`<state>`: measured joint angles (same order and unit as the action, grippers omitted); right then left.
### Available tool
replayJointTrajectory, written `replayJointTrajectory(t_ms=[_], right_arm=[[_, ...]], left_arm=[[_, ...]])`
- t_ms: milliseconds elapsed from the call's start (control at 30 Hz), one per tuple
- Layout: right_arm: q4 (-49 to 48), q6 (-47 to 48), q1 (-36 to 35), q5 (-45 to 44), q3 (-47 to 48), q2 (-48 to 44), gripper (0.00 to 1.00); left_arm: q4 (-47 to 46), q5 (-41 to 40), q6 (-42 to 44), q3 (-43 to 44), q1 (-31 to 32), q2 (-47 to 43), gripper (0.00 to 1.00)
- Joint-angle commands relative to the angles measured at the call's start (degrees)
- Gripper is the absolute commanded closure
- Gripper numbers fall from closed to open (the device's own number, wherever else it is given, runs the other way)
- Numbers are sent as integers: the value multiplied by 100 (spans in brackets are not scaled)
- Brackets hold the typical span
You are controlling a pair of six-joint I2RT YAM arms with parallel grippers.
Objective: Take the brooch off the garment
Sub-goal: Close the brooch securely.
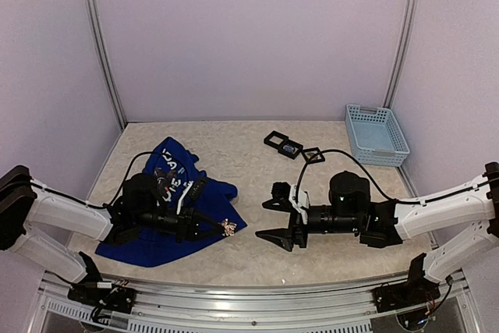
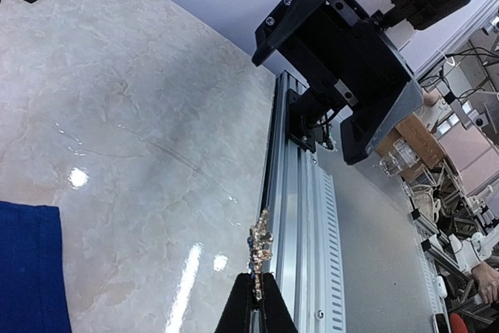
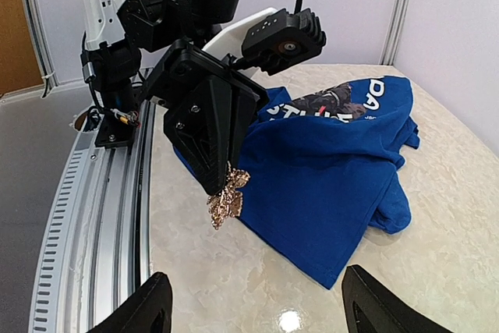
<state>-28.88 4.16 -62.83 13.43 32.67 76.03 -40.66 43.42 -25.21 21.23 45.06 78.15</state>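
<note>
— How does the left gripper stand?

— Its jaws are pressed together on the brooch. The brooch is a small gold, glittering piece that sticks out just past the fingertips.

— And where is the garment?

— The royal-blue T-shirt lies crumpled on the marbled table, under and behind the left gripper's body. In the left wrist view the brooch hangs over bare tabletop. The edge of the blue cloth is off to one side of the fingertips and does not touch the brooch.

— What of the right gripper?

— It faces the left one with its jaws spread wide and nothing between them. The brooch sits straight ahead of it, at the left gripper's tips and clear of the right gripper's own fingers.

— Is anything else near?

— Behind the right gripper, towards the far wall, lie black square frames. A pale blue basket stands farther off to the same side.
</note>
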Motion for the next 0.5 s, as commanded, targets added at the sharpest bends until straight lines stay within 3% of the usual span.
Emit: replayJointTrajectory(t_ms=[0, 133, 200, 400, 467], right_arm=[[-244, -230, 57, 55, -56, -13, 24], [156, -207, 70, -145, 109, -204, 24], [161, -381, 78, -352, 220, -309, 23], [1561, -1888, 91, -1522, 1640, -508, 23], [1704, -2540, 87, -1611, 1876, -498, 23]], left_arm=[[-404, 303, -121, 67, -21, 230, 100], [-396, 407, -13, 87, 81, 294, 100], [-452, 94, -119, 130, 55, 128, 100], [-348, 139, -1877, 823, -363, -352, 100], [428, -267, -1943, 1060, -246, -707, 100]])
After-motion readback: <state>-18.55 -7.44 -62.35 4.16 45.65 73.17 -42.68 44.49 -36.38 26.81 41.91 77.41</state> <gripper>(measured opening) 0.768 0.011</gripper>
